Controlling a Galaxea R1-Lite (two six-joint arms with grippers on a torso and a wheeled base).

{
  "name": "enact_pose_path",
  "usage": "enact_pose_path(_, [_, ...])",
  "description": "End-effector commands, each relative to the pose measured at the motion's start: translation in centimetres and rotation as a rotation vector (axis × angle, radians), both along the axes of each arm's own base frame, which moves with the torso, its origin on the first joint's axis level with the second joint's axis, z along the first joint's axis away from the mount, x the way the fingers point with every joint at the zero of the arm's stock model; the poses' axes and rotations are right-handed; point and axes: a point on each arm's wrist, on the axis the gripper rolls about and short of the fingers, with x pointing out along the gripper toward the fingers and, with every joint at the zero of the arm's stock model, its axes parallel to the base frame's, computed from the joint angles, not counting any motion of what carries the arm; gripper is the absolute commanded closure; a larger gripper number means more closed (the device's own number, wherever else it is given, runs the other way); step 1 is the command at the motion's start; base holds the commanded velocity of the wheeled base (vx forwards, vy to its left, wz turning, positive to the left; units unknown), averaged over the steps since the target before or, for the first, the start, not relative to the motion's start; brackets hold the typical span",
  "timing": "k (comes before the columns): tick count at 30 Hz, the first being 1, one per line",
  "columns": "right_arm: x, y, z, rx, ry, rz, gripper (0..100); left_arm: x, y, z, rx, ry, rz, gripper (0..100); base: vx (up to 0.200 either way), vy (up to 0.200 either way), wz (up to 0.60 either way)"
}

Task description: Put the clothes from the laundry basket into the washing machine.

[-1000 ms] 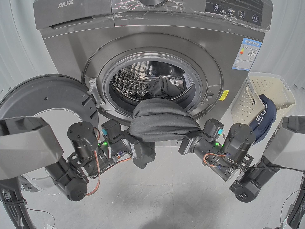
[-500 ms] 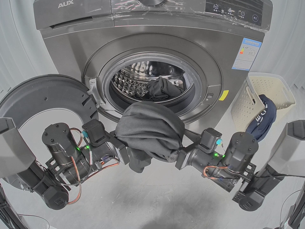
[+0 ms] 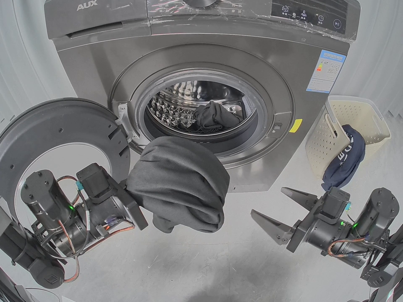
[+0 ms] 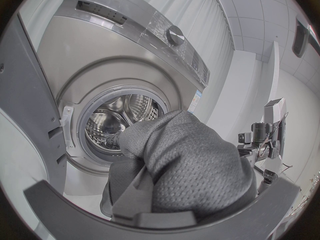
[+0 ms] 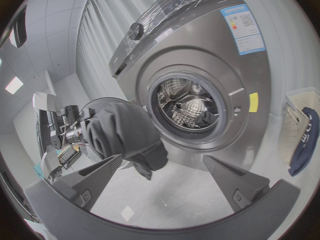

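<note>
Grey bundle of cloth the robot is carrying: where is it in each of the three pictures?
Head view: grey garment, low centre-left, below the drum opening.
Left wrist view: close up, overlapping the drum opening's edge.
Right wrist view: farther off, beside the drum opening.
Shared landmark: the drum opening.

Bunched grey garment (image 3: 180, 181) hangs before the open washing machine (image 3: 201, 51); navy garment (image 3: 346, 158) drapes over the laundry basket (image 3: 322, 141).

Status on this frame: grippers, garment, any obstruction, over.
Left gripper shut on grey garment, outside the drum. Right gripper open, empty, clear of it. Door open wide; nothing blocking.
</note>
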Motion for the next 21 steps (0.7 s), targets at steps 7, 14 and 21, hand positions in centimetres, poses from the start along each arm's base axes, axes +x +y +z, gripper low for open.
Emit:
enact_pose_path(7, [1.2,-3.5,1.0,0.019,-0.038,-0.166,0,-1.5,0.8,0.2,0.003,-0.005,-0.011,100,0.000,0.000,0.00])
enact_pose_path(14, [4.3,-3.0,-0.7,-0.013,0.004,-0.227,0,-1.4,0.8,-0.1,0.027,-0.006,0.000,100,0.000,0.000,0.00])
enact_pose_path(21, [3.8,-3.1,-1.7,-0.044,0.046,-0.219,0,-1.4,1.2,-0.3,0.028,0.006,0.010,100,0.000,0.000,0.00])
